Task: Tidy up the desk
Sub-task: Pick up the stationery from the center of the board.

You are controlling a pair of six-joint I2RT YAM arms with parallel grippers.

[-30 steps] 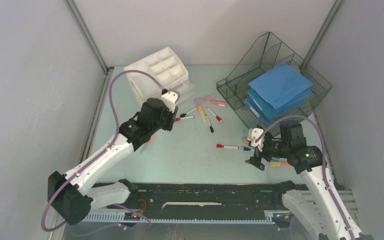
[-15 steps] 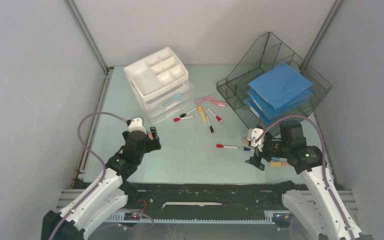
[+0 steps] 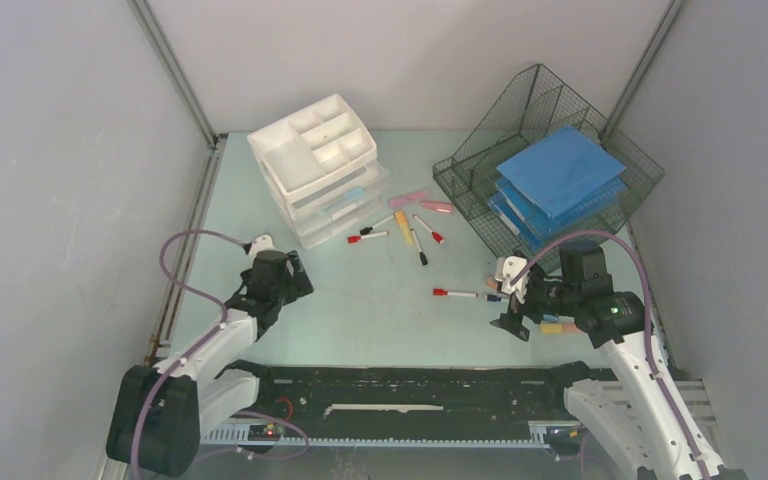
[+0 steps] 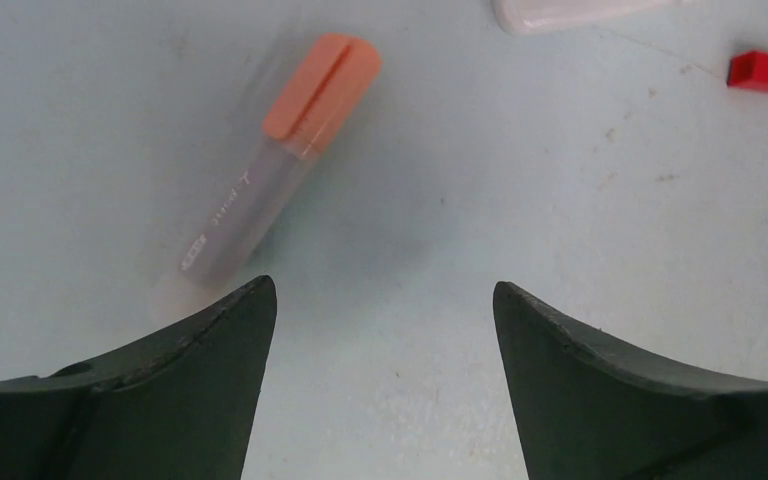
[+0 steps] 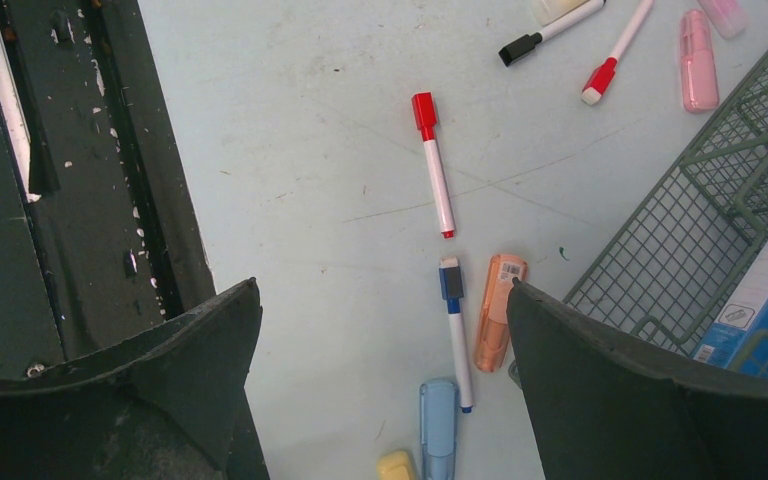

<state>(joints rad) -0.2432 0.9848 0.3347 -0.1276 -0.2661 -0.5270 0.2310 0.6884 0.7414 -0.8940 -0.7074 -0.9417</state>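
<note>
Both left pincer (image 4: 385, 298) and right pincer (image 5: 385, 295) are gaping empty. Left, withdrawn from the drawer unit (image 3: 320, 165), is approaching the lower-left orange highlighter (image 4: 282, 148).

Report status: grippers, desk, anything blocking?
Left gripper open, empty, orange highlighter just ahead. Right gripper open, empty, above pens. Desk cluttered, unsorted. Nothing blocking.

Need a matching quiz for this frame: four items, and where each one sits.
Things:
1. blue folders
2. orange-capped highlighter
3. white drawer unit
4. blue-capped marker

Places:
A. lying on the desk just ahead of the open left gripper
B. stacked in the wire-mesh tray
C. on the desk below the right gripper, near the tray
D. standing at the desk's far left

Pairs: 1-B, 2-A, 3-D, 4-C
</note>
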